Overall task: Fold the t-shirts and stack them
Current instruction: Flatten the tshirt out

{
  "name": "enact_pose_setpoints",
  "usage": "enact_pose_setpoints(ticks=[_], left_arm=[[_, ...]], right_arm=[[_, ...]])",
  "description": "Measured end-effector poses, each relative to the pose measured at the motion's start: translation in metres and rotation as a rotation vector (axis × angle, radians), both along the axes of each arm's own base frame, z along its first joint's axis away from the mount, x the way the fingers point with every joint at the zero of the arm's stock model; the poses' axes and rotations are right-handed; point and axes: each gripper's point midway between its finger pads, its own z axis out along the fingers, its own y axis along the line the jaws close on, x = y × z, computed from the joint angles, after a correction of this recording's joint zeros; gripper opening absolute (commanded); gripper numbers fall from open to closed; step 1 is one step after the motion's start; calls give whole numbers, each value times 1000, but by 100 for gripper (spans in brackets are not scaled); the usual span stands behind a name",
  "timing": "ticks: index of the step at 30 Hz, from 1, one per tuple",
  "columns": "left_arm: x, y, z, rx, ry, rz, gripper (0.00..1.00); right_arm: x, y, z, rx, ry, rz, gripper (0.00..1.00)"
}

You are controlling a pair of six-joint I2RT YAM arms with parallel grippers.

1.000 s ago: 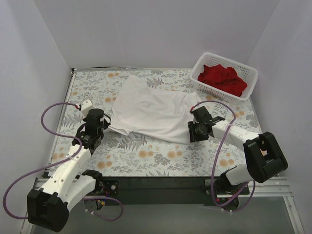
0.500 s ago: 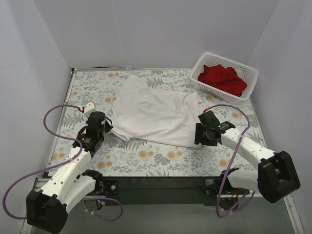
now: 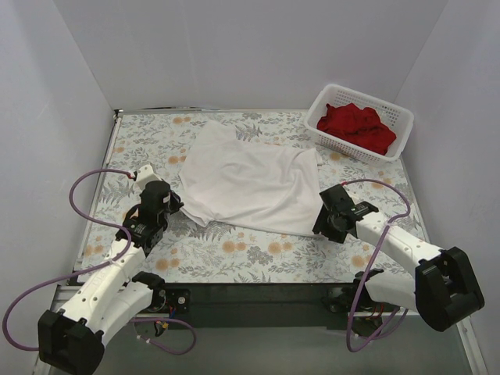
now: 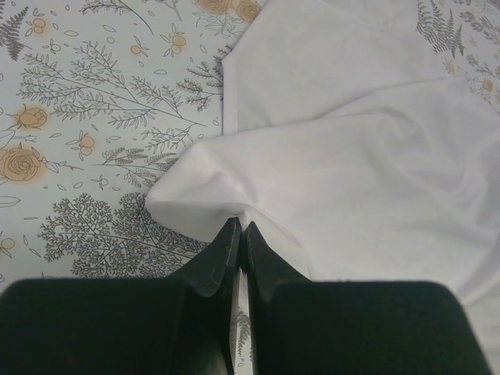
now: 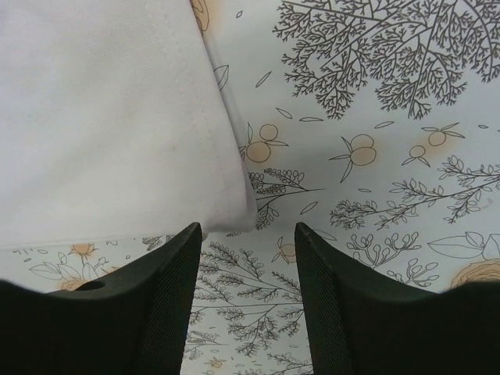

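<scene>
White shirt lies flat on the table; our right gripper just released its corner, jaws apart. Our left gripper stays clamped on the opposite edge, so folding comes next.

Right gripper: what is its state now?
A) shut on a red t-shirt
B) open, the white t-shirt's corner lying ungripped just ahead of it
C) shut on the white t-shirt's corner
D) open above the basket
B: in the right wrist view the right gripper has its jaws apart, and the white t-shirt lies with its corner flat on the table, unpinched.
</scene>
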Motion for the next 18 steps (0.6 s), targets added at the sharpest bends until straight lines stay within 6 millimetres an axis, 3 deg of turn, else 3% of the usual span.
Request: enact_pose_setpoints(ticks=[18], left_arm=[[-2, -2, 9, 0, -35, -5, 0]], right_arm=[[1, 4, -12, 37, 18, -104, 54]])
